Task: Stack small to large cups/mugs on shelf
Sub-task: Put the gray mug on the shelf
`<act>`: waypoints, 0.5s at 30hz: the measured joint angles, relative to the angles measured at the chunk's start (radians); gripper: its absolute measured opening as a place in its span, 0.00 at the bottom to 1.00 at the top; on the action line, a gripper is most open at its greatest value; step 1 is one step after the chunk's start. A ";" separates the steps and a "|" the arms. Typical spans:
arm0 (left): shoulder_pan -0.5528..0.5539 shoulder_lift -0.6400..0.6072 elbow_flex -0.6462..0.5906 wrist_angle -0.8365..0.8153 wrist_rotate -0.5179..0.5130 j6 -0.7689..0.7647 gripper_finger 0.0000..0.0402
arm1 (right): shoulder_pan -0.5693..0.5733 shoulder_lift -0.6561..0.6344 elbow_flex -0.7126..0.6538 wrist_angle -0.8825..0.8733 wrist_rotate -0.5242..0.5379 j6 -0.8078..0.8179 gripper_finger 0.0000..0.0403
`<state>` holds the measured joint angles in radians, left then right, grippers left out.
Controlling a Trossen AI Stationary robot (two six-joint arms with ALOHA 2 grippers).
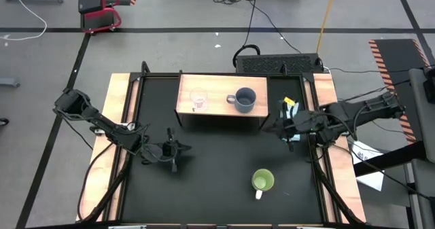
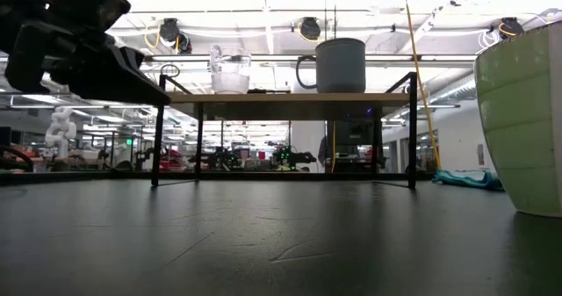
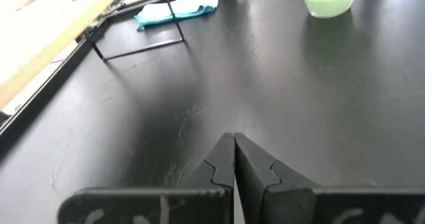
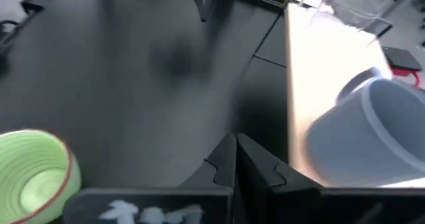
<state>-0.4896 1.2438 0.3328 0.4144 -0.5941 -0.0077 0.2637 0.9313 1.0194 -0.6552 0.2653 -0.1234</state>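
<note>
The shelf (image 1: 221,110) stands at the far middle of the table. On it stand the clear glass cup (image 1: 198,100) to the left and the grey-blue mug (image 1: 245,100) to the right; both also show in the low view, the cup (image 2: 230,70) and the mug (image 2: 339,65). The lime-green mug (image 1: 263,181) stands upright on the black table near the front right. My left gripper (image 3: 234,144) hovers shut left of centre, touching nothing. My right gripper (image 4: 236,144) is shut and holds nothing, in the air just right of the shelf's right end (image 1: 275,127).
A blue cloth (image 1: 289,108) lies on the table right of the shelf. Light-wood strips (image 1: 119,93) run along both table sides. Bare black table (image 1: 217,174) lies between the grippers and in front of the shelf.
</note>
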 joint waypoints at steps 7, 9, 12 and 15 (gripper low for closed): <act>0.000 0.000 0.000 0.083 -0.006 0.054 0.02 | 0.057 -0.145 -0.254 0.212 0.000 0.013 0.00; 0.000 0.000 0.000 0.126 -0.007 0.071 0.02 | 0.067 -0.175 -0.313 0.268 0.000 0.012 0.00; 0.000 0.000 0.000 0.217 -0.008 0.120 0.02 | 0.073 -0.211 -0.385 0.322 0.000 0.010 0.00; 0.000 0.000 0.000 0.303 -0.041 0.161 0.02 | 0.073 -0.241 -0.437 0.341 0.000 0.011 0.00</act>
<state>-0.4896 1.2434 0.3329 0.7172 -0.6352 0.1537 0.3370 0.6907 0.5828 -0.3140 0.2656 -0.1119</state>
